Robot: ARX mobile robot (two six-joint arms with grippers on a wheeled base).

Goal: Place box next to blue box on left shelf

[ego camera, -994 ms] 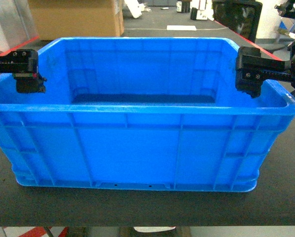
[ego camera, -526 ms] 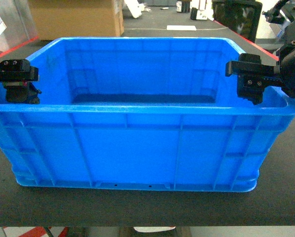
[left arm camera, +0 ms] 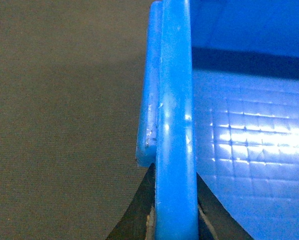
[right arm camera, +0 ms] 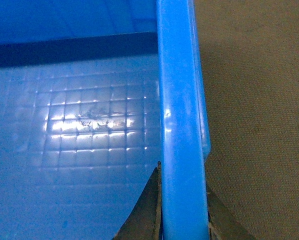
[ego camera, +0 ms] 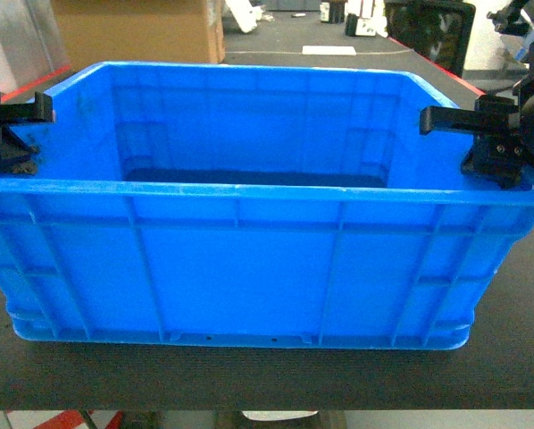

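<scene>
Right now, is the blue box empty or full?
Empty: the box shows only bare inner walls and floor in all three views.

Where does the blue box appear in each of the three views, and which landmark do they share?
Head: the box fills most of the picture, a gripper at each end.
Left wrist: its rim runs vertically through the middle, inner floor to the right.
Right wrist: the rim runs vertically right of centre, inner floor to the left.
Shared landmark: the thick rim, with the dark table beneath.
</scene>
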